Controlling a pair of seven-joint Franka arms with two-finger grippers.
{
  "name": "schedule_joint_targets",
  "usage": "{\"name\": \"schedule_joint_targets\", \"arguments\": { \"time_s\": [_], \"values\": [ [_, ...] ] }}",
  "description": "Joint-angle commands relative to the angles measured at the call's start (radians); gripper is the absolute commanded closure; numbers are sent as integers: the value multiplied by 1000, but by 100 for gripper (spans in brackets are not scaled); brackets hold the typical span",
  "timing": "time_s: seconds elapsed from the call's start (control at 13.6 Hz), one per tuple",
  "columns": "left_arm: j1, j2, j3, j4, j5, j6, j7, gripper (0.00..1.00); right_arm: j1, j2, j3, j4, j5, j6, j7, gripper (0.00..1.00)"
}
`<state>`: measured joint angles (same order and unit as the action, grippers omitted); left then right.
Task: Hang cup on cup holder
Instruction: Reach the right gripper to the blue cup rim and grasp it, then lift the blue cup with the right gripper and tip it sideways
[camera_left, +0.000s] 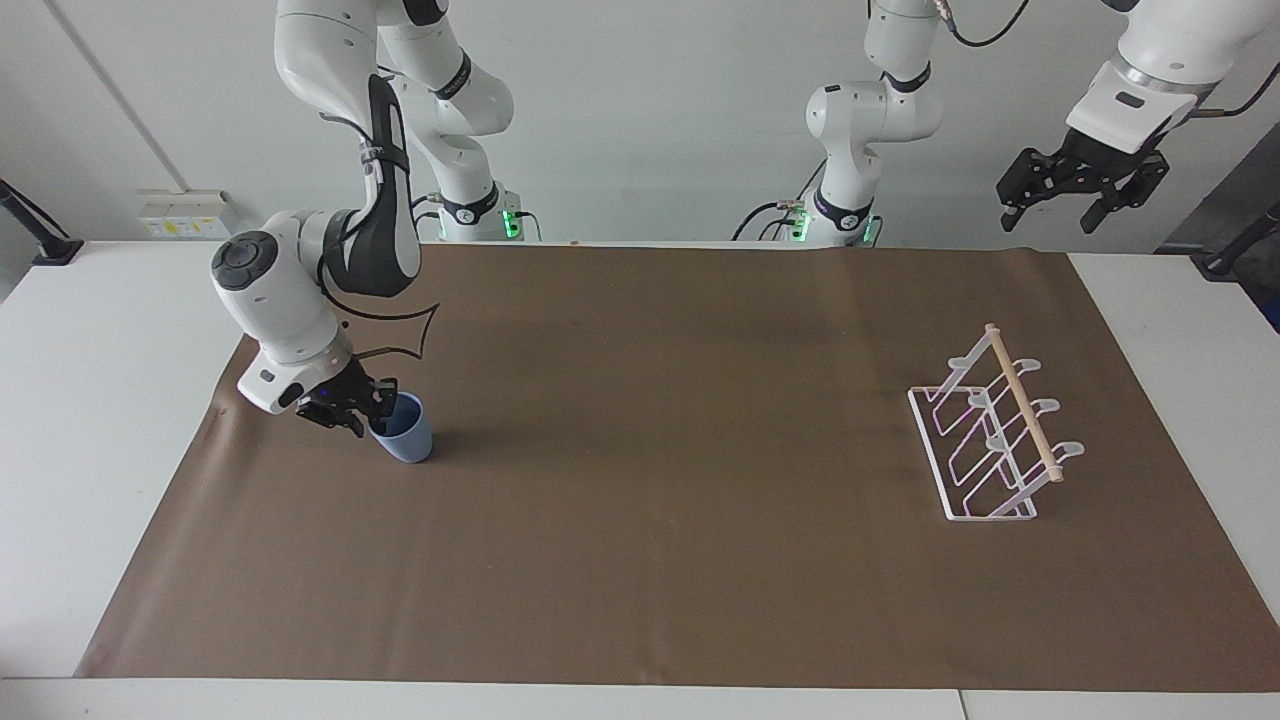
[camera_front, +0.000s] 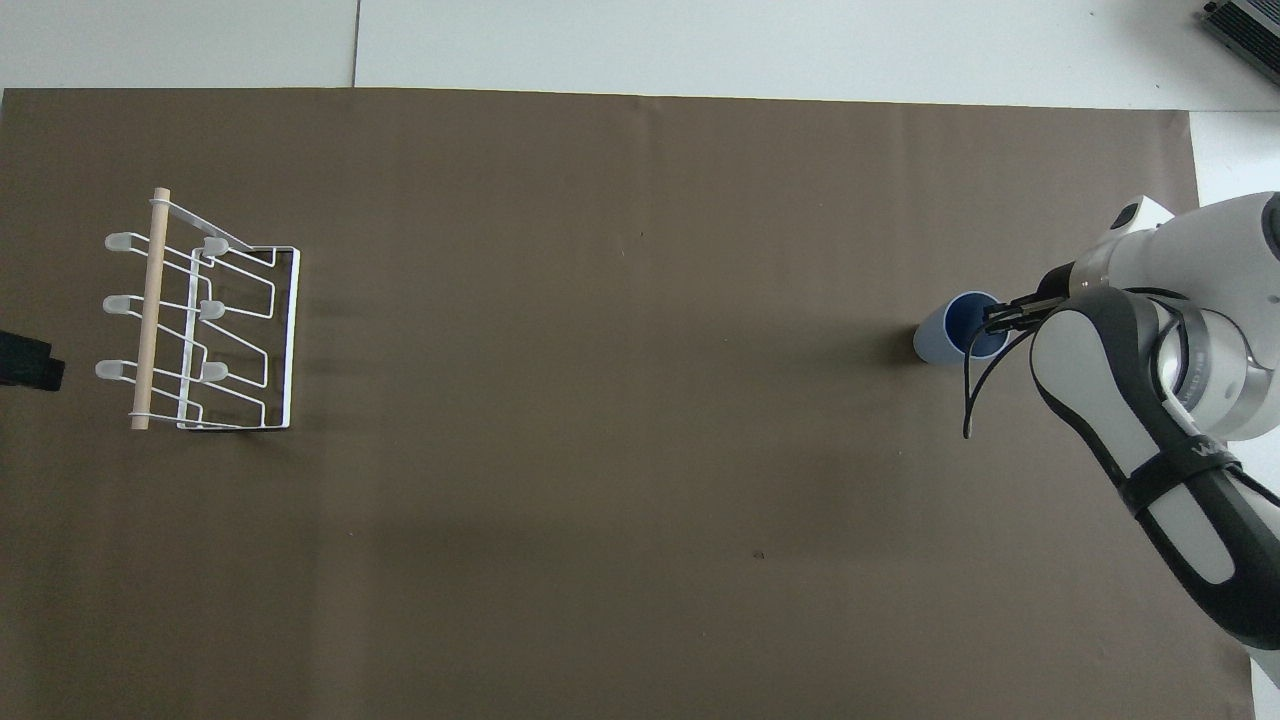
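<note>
The light-blue cup (camera_left: 405, 432) (camera_front: 945, 330) stands upright on the brown mat toward the right arm's end of the table, tipped slightly. My right gripper (camera_left: 375, 405) (camera_front: 998, 318) is at its rim, shut on the rim wall with one finger inside the cup. The white wire cup holder (camera_left: 990, 430) (camera_front: 195, 320) with its wooden dowel stands toward the left arm's end of the table, with nothing on its prongs. My left gripper (camera_left: 1080, 195) waits open, high in the air past that end of the mat; only its dark tip (camera_front: 25, 360) shows in the overhead view.
The brown mat (camera_left: 640, 560) (camera_front: 620, 480) covers most of the white table. A wide stretch of bare mat lies between the cup and the cup holder. The arm bases (camera_left: 470, 215) stand along the robots' edge of the table.
</note>
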<state>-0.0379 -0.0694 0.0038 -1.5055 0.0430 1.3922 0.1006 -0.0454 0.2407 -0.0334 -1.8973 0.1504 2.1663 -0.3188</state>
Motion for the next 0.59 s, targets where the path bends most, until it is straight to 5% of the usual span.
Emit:
{"name": "schedule_joint_targets", "arguments": {
  "time_s": [0.0,0.52],
  "values": [
    [-11,-30,13,-35,-9,11,-12,0,-1,-18,13,96,50,-142,-46,100],
    [-11,-30,12,-35,-8,16,-15,0,1,-49,35,288,339,-391,-20,100]
  ]
}}
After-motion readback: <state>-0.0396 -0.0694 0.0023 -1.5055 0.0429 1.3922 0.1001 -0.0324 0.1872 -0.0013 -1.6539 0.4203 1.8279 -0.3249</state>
